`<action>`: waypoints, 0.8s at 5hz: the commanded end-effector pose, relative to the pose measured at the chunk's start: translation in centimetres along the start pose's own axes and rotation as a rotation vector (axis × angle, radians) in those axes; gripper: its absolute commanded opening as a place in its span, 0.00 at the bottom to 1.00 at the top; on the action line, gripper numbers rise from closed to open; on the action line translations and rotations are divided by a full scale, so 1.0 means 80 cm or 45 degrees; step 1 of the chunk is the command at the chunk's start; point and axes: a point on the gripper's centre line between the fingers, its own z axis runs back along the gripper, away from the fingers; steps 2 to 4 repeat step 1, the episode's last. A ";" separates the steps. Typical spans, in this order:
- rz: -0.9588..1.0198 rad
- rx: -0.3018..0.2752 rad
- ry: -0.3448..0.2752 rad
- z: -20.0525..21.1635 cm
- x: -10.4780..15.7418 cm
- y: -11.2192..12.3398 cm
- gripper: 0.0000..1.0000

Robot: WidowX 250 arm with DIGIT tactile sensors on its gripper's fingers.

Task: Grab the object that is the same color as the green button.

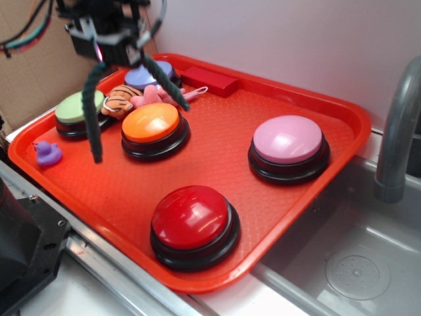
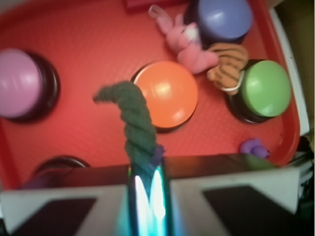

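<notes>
A dark green rope [image 1: 96, 112] hangs over a red tray [image 1: 217, 125]. The buttons are pale green [image 1: 79, 106], orange [image 1: 150, 122], pink [image 1: 288, 139], red [image 1: 190, 215] and blue-purple [image 1: 148, 74]. The duck [image 1: 46, 153] is purple, and one plush toy [image 1: 120, 99] is orange with black stripes.

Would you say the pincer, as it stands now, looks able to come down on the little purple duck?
Probably not yet. The pincer is shut on the green rope, which hangs from it over the tray, so the jaws are occupied. The duck itself sits uncovered near the tray's edge, beside the green button.

bright, even light; glare on red button [image 1: 191, 214] dome; wrist view soft, blurry esp. near edges.
</notes>
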 end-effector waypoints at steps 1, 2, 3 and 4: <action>0.055 0.043 0.030 0.014 0.016 0.011 0.79; 0.055 0.043 0.030 0.014 0.016 0.011 0.79; 0.055 0.043 0.030 0.014 0.016 0.011 0.79; 0.055 0.043 0.030 0.014 0.016 0.011 0.79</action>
